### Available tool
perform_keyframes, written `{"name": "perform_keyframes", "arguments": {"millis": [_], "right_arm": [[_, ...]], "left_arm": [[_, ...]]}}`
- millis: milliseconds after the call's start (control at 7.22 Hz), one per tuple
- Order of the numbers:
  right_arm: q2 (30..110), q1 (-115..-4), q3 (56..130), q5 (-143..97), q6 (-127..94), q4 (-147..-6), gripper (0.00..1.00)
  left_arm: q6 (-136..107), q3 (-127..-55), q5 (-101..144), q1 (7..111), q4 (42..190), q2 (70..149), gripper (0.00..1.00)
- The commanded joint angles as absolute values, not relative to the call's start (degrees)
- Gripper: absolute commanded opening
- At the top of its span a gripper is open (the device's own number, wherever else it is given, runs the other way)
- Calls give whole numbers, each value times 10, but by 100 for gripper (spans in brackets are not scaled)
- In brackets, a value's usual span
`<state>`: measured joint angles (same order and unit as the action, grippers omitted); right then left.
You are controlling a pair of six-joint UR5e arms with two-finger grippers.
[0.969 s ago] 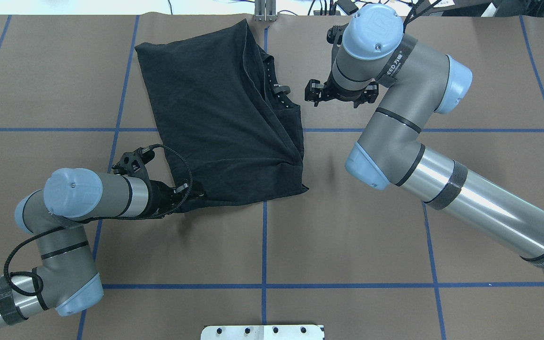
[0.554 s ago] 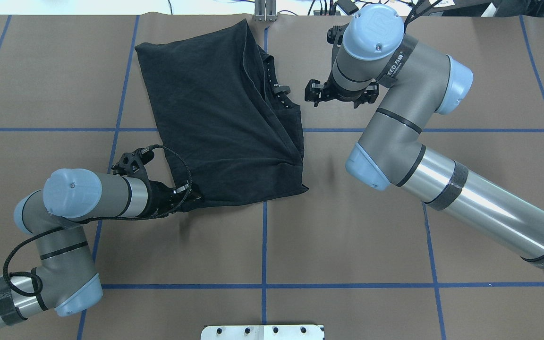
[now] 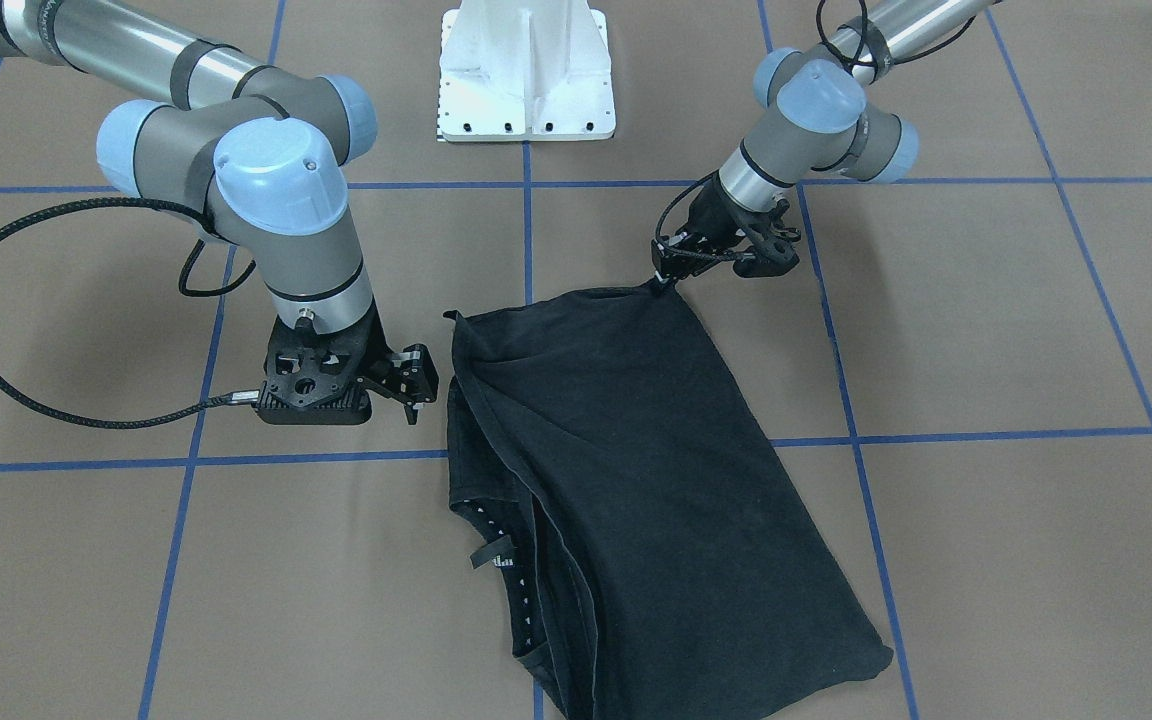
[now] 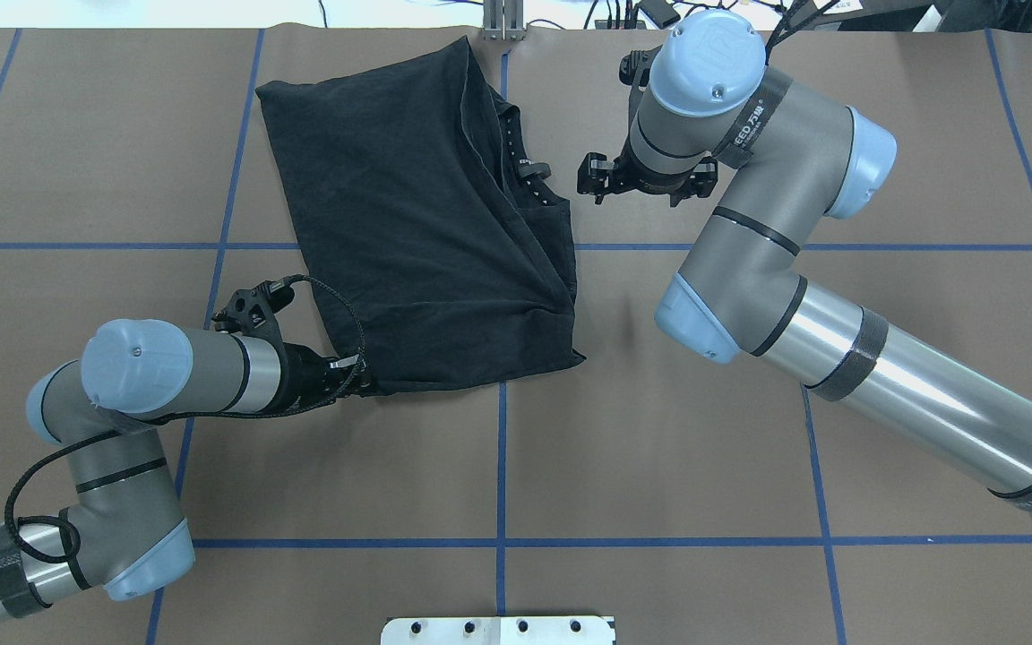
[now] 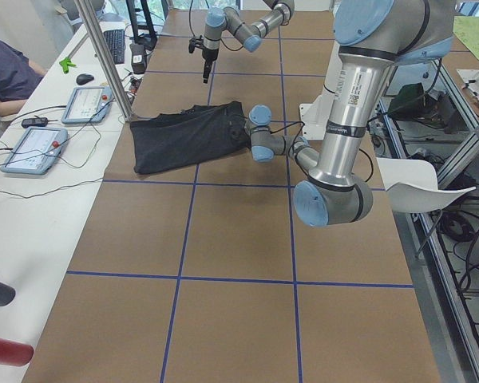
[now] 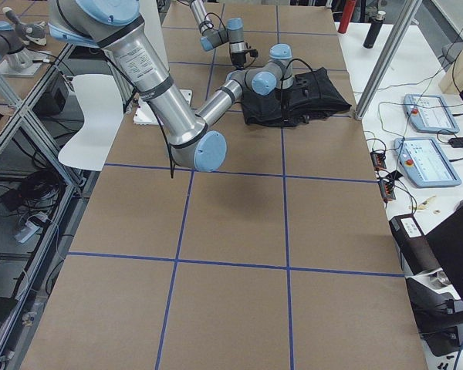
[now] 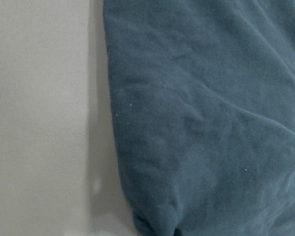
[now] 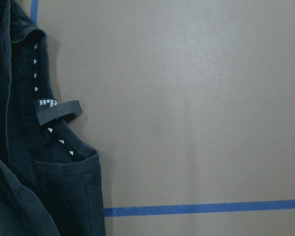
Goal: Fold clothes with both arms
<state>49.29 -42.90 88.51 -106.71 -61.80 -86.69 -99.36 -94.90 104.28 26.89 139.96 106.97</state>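
Note:
The black T-shirt [image 4: 426,206] lies folded lengthwise on the brown table, also seen in the front view [image 3: 636,480]. Its logo is hidden; the collar with its label [image 8: 59,109] faces the right arm. My left gripper [image 4: 362,376] lies low at the shirt's near left corner, shut on it; in the front view [image 3: 664,272] the corner peaks up into the tips. The left wrist view shows cloth and bare table. My right gripper [image 4: 589,176] hovers just right of the collar, open and empty, apart from the cloth; it also shows in the front view [image 3: 421,385].
The white pedestal base [image 3: 526,70] stands at the robot's edge of the table. Blue tape lines [image 4: 500,466] grid the brown surface. A metal post [image 4: 503,18] stands at the far edge. Operator tablets [image 5: 32,148] and a seated person [image 5: 8,72] are beyond the far side.
My left gripper has closed on the shirt's near left corner. The right arm has barely moved.

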Motion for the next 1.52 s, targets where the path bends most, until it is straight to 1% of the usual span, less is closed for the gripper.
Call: {"name": "perform_keyframes", "arguments": {"millis": [0, 277, 415, 554, 692, 831, 969, 1108, 1385], "right_arm": [[500, -412, 909, -1067, -666, -867, 99], [510, -363, 952, -1063, -743, -863, 99], [524, -337, 974, -1057, -800, -862, 99], [524, -301, 981, -1028, -849, -862, 99], [526, -256, 975, -973, -903, -854, 99], [548, -234, 966, -942, -926, -797, 99], [574, -225, 942, -930, -966, -709, 99], [574, -227, 927, -928, -969, -685, 97], [569, -249, 925, -932, -962, -706, 94]], "left_arm": [[-971, -981, 1061, 269, 1400, 1044, 0], [-948, -1047, 1077, 265, 1401, 984, 0], [-920, -1072, 1078, 262, 1401, 960, 0], [-921, -1080, 1078, 255, 1401, 955, 0], [-921, -1080, 1078, 253, 1401, 954, 0], [-921, -1080, 1077, 253, 1402, 954, 0], [-921, -1080, 1077, 253, 1402, 954, 0], [-920, -1079, 1077, 252, 1402, 954, 0], [-921, -1078, 1076, 250, 1402, 954, 0]]}}
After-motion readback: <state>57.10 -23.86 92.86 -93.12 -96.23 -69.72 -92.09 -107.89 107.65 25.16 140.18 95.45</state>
